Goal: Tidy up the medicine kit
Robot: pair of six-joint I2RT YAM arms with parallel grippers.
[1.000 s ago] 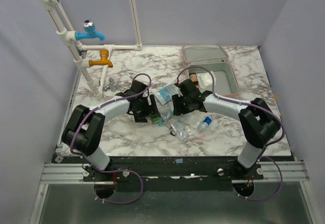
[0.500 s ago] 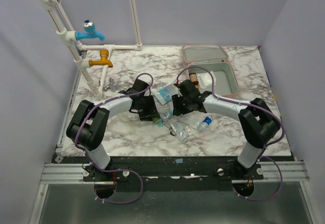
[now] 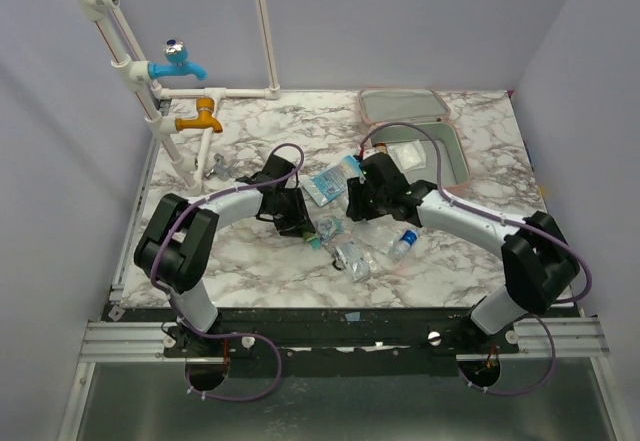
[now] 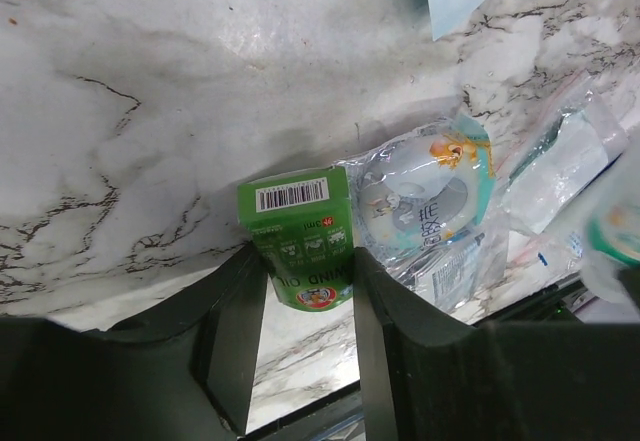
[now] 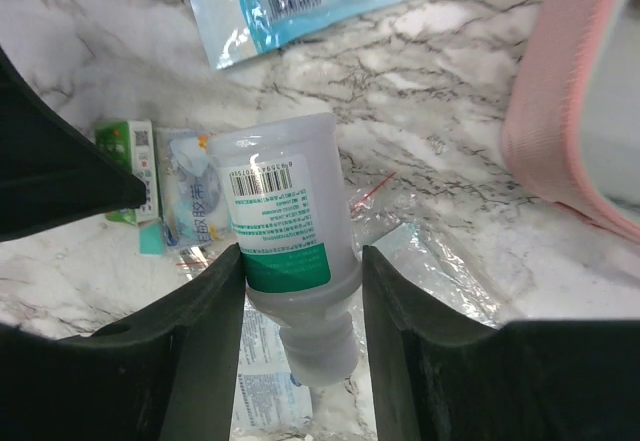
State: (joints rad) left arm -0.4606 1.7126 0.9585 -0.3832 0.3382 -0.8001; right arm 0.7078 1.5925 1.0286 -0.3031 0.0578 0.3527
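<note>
Marble counter point(image 3: 250, 261), tap rig point(image 3: 177, 61) at back left, not involved.

Left end effector point(image 4: 305, 253): the jaws were wide apart a second ago and have been drawn in. They are now seen pressed against both sides of the small green box point(image 4: 297, 226). The box is still flat on the counter, touching a clear sachet pack point(image 4: 425, 206). Grip judged just made, lift not yet done.

Loose packets and a blue-capped bottle point(image 3: 403, 243) are left mid-counter.

Right end effector point(image 5: 300, 253): clamped on the white bottle point(image 5: 285, 206) with the green label, which appears lifted off the counter. Against the earlier frame, the right arm has been raised and the bottle lifted nearly straight up, not yet carried to the medicine kit point(image 3: 400, 106). The kit lies open at the back of the counter, right of centre, and its pink rim is seen near the bottle in the right wrist view. Drop-in judged next.
</note>
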